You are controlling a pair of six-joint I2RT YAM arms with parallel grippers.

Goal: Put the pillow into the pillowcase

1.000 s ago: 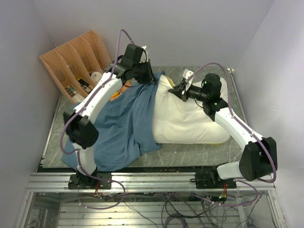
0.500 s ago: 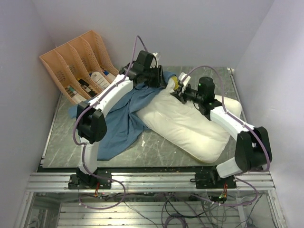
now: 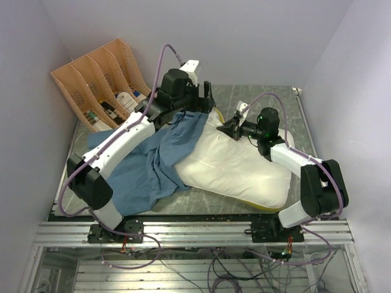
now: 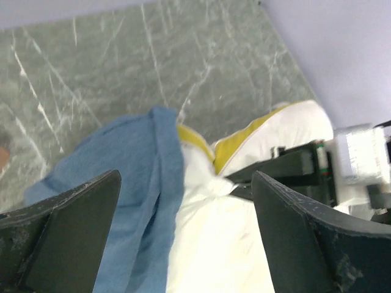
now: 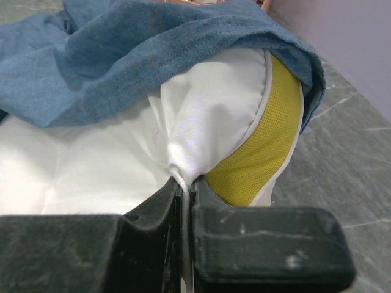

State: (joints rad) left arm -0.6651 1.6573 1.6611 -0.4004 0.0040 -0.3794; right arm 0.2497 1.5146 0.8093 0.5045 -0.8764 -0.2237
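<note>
Progress is slight: only one corner of the plump cream-white quilted pillow (image 3: 238,168), by the far edge of the counter (image 3: 256,97), sits under the wrinkled blue fabric pillowcase (image 3: 153,162); the rest lies bare. Our right gripper (image 5: 183,189) pinches that corner; our left gripper (image 4: 186,213) gapes, released.

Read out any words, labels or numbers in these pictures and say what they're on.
None can be read.
The items in the orange rack may carry labels, but they are too small and blurred to read.
The pillow and the pillowcase show no writing.
</note>
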